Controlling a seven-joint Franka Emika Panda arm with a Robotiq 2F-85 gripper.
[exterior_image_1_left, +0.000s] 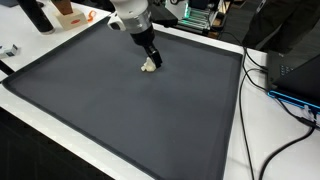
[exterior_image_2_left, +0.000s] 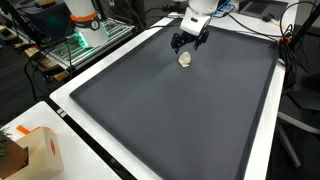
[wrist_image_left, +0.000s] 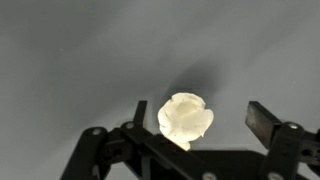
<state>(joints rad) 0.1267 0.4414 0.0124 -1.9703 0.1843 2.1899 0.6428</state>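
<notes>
A: Quick one. Claw state?
B: Claw (wrist_image_left: 200, 116) is wide and holds nothing. In the wrist view both black fingers (wrist_image_left: 262, 120) stand well apart in the lower half of the frame. The cream lump (wrist_image_left: 185, 118) sits between them.
A: Touching it?
B: Can't tell on the frame's left side, where the lump sits close to that finger. On the right there is a clear gap to the other finger.
A: What is the lump?
B: Small, pale and rounded, with folds like a bud. I can't tell the material.
A: Where is it in the wider shots?
B: In both exterior views it lies on the grey mat (exterior_image_1_left: 120, 120), with the claw just above it, pointing down. In an exterior view the lump (exterior_image_1_left: 150, 66) is upper centre of the frame, with the claw (exterior_image_1_left: 151, 58) over it and the arm coming in from the top edge. In an exterior view the lump (exterior_image_2_left: 185, 59) is near the top, right of centre, under the claw (exterior_image_2_left: 190, 46).
A: Surroundings?
B: The mat covers most of the desk (exterior_image_1_left: 238, 110), and a white rim shows round it. Cables (exterior_image_1_left: 285, 100) run at the right edge of the frame, off the mat. A cardboard box (exterior_image_2_left: 35, 152) is in the lower left corner, well apart from the lump.
A: Is the lump near a mat edge?
B: It is nearer the mat edge at the top of the frame than the bottom one, in both exterior views.
</notes>
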